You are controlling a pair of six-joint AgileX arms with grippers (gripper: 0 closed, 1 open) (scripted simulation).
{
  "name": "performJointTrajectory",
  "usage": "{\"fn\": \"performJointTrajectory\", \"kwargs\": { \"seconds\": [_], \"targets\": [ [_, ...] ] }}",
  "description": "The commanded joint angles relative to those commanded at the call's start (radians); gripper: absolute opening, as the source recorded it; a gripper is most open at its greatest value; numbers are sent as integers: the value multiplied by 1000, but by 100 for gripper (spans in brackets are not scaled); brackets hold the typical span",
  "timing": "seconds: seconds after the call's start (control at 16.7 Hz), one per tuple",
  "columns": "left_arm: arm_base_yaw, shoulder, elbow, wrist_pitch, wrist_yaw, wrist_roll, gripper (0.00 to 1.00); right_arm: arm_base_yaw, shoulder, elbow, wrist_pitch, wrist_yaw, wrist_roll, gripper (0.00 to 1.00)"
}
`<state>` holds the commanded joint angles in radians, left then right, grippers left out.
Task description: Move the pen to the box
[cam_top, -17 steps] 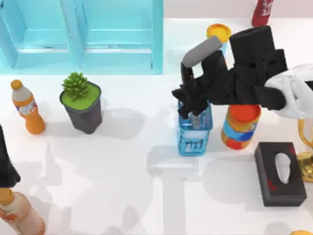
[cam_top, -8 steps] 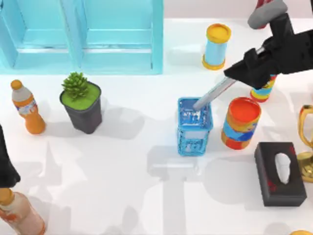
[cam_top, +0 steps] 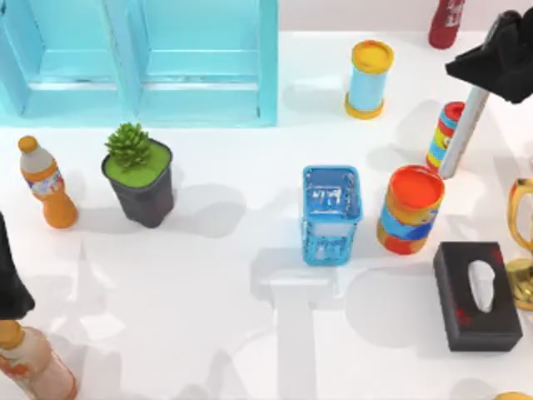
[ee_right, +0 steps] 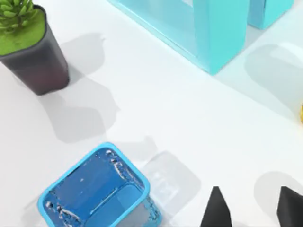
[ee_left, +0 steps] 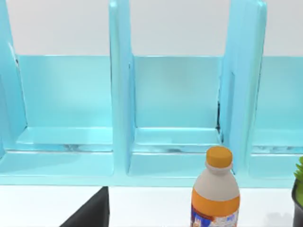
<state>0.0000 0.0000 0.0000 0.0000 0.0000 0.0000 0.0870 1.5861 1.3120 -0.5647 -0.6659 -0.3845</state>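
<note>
Since the earlier frames the pen (cam_top: 460, 133) has been lifted clear of the blue holder (cam_top: 331, 213) and carried toward the bench's far right corner by the right tool (cam_top: 491, 73). The pen is now held in the air by its upper end, clamped between the tool's fingers, with the whitish barrel hanging down and slanting toward the striped can (cam_top: 444, 136) that it overlaps in the top view. Whether barrel and can touch cannot be told. In the right wrist view two dark fingertips (ee_right: 216, 209) are seen a little apart, above the white bench (ee_right: 156, 99) and beside the holder (ee_right: 99, 189).

The left tool (cam_top: 10, 279) is parked at the bench's left edge; how far it is opened cannot be told.

The light blue box (cam_top: 141, 58), with its open compartments, is set along the far edge at the left, well apart from the pen. Between them the far strip of bench is occupied by the yellow-capped can (cam_top: 368, 79); nearer, the potted plant (cam_top: 139, 173) and the orange bottle (cam_top: 47, 183) are placed in front of the box. Open bench is left between the plant and the holder.
</note>
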Motion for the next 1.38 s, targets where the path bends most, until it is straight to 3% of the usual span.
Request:
{"fn": "performJointTrajectory", "kwargs": {
  "seconds": [0.3, 0.78, 1.02, 1.38],
  "targets": [
    [0, 0, 0, 0, 0, 0, 100, -62, -37, -25, 4, 12, 0, 0],
    [0, 0, 0, 0, 0, 0, 100, -508, -250, -162, -29, 84, -66, 0],
    [0, 0, 0, 0, 0, 0, 100, -697, -363, -228, -94, 58, -163, 0],
    [0, 0, 0, 0, 0, 0, 100, -742, -420, -260, -144, -4, -232, 0]
  ]
}}
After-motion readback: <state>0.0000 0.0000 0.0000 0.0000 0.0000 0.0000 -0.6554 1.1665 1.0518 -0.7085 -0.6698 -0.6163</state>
